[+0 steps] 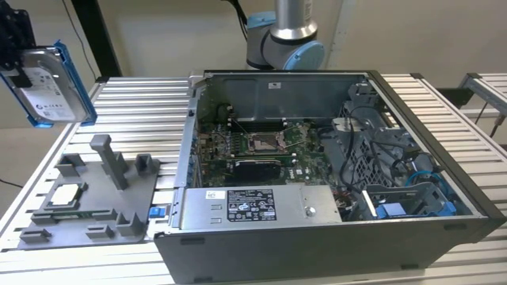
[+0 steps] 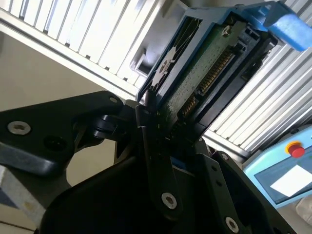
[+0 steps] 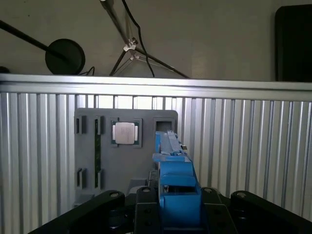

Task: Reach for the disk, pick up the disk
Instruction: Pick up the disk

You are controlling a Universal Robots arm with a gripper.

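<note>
The disk (image 1: 51, 89), a silver drive with a white label and blue side rails, hangs tilted in the air off the exterior view's left, above the table's left edge. My black gripper (image 1: 22, 62) is shut on its upper end. In the second wrist view the disk (image 2: 204, 73) shows its green circuit-board underside between the fingers (image 2: 156, 161) of the gripper (image 2: 163, 129). The first wrist view sees the disk (image 3: 176, 187) edge-on as a blue rail, clamped in the gripper (image 3: 178, 214).
A grey fixture plate (image 1: 87, 228) with upright posts lies on the slatted table (image 1: 142, 113), holding a small square silver chip (image 1: 65, 195). An open computer case (image 1: 467, 196) stands at the middle and right, with a long grey box (image 1: 262, 205) along its front. The arm's base (image 1: 285, 41) rises behind.
</note>
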